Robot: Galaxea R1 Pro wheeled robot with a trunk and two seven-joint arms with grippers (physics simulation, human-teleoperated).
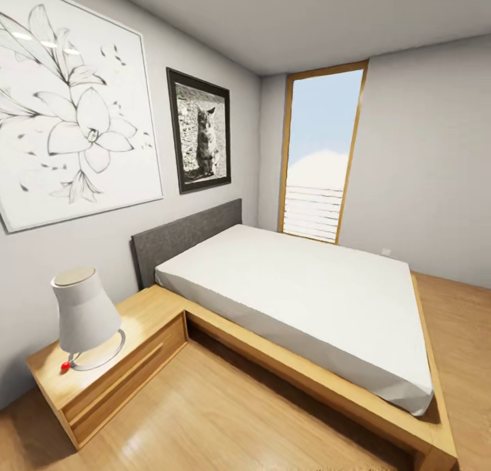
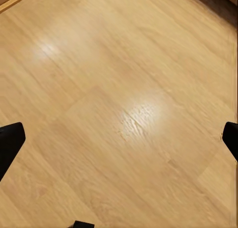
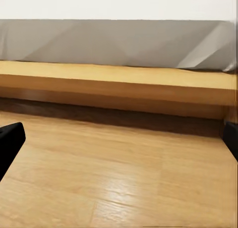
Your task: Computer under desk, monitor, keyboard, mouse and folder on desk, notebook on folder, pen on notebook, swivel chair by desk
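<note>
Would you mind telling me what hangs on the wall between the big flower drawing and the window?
In the head view, a black-framed cat picture hangs between the flower drawing and the window, above the grey headboard.

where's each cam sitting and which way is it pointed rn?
Head: high on the robot, facing the bed, nightstand lamp and window; no robot parts visible.
Left wrist: on the left arm, aimed down at the wood floor; left gripper fingertips at the edges.
Right wrist: low, level, facing the bed frame; right gripper fingertips at the edges.
Shared: bed and floor.
</note>
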